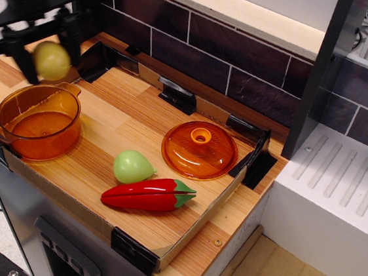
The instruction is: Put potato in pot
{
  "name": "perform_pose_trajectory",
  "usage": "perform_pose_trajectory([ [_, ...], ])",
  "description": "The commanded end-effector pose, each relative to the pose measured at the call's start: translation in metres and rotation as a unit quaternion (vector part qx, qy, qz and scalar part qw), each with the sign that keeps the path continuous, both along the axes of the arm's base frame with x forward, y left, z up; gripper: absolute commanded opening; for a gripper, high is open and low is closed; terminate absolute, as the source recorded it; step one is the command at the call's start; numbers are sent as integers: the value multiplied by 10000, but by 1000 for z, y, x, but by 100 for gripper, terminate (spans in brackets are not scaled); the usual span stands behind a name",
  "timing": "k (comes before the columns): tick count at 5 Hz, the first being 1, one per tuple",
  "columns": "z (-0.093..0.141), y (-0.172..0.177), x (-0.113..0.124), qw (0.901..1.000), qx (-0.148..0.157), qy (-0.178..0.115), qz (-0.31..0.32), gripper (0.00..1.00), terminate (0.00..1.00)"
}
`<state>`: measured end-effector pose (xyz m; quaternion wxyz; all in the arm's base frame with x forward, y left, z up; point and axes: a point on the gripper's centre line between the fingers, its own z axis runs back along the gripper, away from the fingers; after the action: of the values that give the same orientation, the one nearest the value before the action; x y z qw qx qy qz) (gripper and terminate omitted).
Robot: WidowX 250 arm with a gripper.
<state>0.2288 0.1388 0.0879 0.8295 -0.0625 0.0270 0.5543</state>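
The yellow-tan potato (pixel 51 60) is held in the air by my black gripper (pixel 48 56), which is shut on it at the upper left. It hangs just above the far rim of the translucent orange pot (pixel 37 122), which stands empty at the left end of the wooden tray. The gripper is motion-blurred and its top is cut off by the frame edge.
An orange domed lid with a knob (pixel 199 149) lies at the tray's right. A pale green pear-shaped fruit (pixel 132 166) and a red chili pepper (pixel 148 194) lie near the front. A dark brick wall (pixel 245 59) runs behind; black clips (pixel 177 95) hold the tray edges.
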Motion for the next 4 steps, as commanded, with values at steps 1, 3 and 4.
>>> perform_pose_trajectory([
  [1, -8, 35, 3, 9992, 382, -24, 99, 0, 0],
  [3, -25, 25, 1, 9972, 696, 125, -259, 100, 0],
  [4, -17, 19, -1, 9974, 631, -6, -338, 100, 0],
])
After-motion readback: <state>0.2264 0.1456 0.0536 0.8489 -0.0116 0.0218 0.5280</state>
